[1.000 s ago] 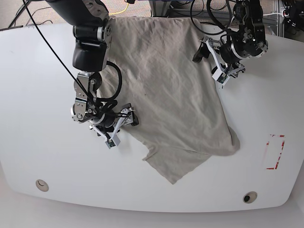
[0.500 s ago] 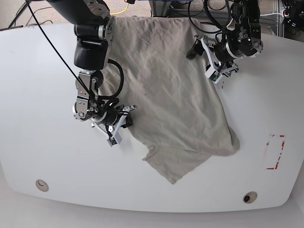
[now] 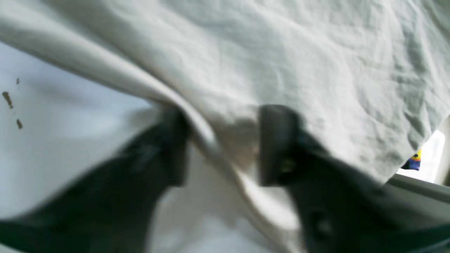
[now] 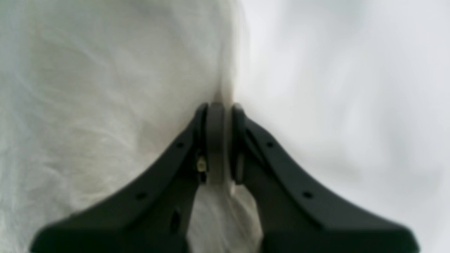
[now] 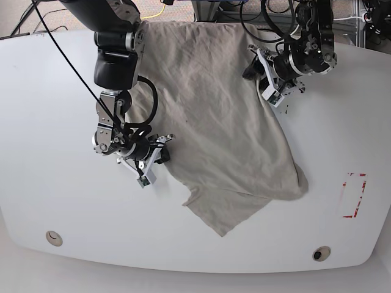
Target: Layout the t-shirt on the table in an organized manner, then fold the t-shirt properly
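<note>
T-shirt (image 5: 214, 116): soft, light, wrinkled cotton; grip by hems. Right gripper (image 4: 218, 109) pinches its edge; left gripper (image 3: 221, 147) half-open, straddling a fold.

The right gripper (image 4: 218, 116) pinches a fold of the shirt's (image 4: 88, 105) edge between its closed black fingers (image 4: 168, 165). Pale cloth fills the left; blurred white table (image 4: 351, 88) lies right.

You're looking at a soft, matt woven t-shirt (image 5: 220, 128), finely creased all over. The surface (image 5: 55, 201) under it is smooth, white and faintly glossy. Both grippers' fingers (image 4: 281, 165) look like matt black plastic.
</note>
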`<state>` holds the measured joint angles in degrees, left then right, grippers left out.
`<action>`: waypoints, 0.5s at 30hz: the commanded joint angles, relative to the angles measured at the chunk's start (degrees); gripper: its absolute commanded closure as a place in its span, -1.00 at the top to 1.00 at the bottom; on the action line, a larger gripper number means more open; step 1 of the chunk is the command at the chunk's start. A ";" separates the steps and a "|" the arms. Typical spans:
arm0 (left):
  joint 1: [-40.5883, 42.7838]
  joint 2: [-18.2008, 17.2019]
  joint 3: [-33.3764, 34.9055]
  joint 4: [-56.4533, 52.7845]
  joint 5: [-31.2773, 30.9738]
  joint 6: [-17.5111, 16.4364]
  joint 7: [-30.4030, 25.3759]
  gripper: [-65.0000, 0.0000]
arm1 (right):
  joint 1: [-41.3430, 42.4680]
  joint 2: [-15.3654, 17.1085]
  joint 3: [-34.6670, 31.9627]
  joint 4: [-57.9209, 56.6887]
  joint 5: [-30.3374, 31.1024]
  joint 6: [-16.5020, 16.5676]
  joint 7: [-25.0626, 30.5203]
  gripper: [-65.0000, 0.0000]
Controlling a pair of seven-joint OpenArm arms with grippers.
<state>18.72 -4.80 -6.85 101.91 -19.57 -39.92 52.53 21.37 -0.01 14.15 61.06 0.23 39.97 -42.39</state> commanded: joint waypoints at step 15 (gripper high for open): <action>-7.69 -5.00 4.61 -7.71 -0.87 7.97 -0.88 -1.00 | -0.22 1.46 0.31 0.79 -0.45 0.03 -0.38 -0.93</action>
<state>13.10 -8.43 -2.44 94.15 -23.35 -34.17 50.09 20.45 0.16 14.33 61.19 0.47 40.07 -41.06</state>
